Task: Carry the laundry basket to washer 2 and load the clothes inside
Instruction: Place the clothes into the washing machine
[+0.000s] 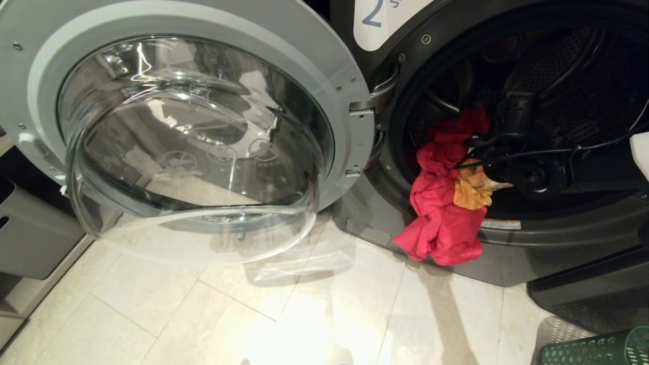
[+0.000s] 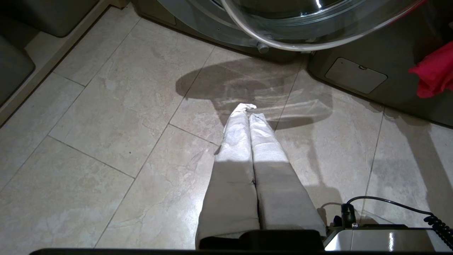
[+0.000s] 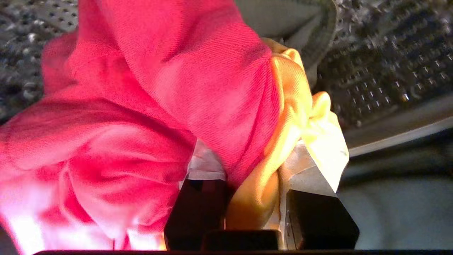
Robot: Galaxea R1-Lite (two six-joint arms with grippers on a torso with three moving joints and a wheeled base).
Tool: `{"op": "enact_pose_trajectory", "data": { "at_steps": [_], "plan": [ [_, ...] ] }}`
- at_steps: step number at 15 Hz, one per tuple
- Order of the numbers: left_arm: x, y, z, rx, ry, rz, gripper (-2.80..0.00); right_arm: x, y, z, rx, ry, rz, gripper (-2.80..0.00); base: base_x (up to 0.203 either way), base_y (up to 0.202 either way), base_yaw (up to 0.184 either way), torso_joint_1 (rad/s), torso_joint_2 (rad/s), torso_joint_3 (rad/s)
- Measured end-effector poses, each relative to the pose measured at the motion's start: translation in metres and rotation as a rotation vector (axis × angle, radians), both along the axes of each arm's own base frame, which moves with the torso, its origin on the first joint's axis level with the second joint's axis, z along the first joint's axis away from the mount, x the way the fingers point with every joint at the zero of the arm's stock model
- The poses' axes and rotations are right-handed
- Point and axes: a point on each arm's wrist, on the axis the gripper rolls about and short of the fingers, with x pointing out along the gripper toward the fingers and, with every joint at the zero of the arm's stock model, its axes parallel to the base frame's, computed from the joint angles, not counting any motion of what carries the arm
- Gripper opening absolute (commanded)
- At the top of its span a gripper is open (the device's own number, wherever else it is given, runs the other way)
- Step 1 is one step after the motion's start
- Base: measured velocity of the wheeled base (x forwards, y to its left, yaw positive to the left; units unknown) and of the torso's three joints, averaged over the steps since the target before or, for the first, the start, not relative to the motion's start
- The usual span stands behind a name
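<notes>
At right of the head frame, inside washer 2's (image 1: 456, 56) open drum mouth, I see the right pincer (image 1: 481, 167) clamped on the clothes (image 1: 446, 203): red and orange cloth, the red trailing over the drum lip. Left pincer (image 2: 249, 111) closed, empty, above floor tiles. The laundry basket (image 1: 593, 350) sits lower right.

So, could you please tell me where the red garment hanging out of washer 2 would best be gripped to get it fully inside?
Probably the low bunched end of the red garment, hanging over the door rim of washer 2. Come from the front and below: that end dangles outside, while the right gripper pinches the upper folds with the orange cloth.
</notes>
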Motion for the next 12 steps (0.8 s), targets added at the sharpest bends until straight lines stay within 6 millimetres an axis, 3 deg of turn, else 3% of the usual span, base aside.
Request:
{"op": "enact_pose_trajectory", "data": {
  "at_steps": [3, 9, 12],
  "plan": [
    [0.0, 0.0, 0.0, 0.0, 0.0, 0.0, -2.8, -0.017, 0.004, 0.001, 0.003, -0.05, -0.019, 0.0, 0.0, 0.0, 0.0, 0.0, 0.0, 0.0],
    [0.0, 0.0, 0.0, 0.0, 0.0, 0.0, -2.8, -0.028, 0.006, 0.001, -0.007, -0.039, -0.006, 0.0, 0.0, 0.0, 0.0, 0.0, 0.0, 0.0],
    [0.0, 0.0, 0.0, 0.0, 0.0, 0.0, -2.8, -0.054, 0.012, -0.014, -0.025, 0.044, 0.031, 0.0, 0.0, 0.0, 0.0, 0.0, 0.0, 0.0]
  ]
}}
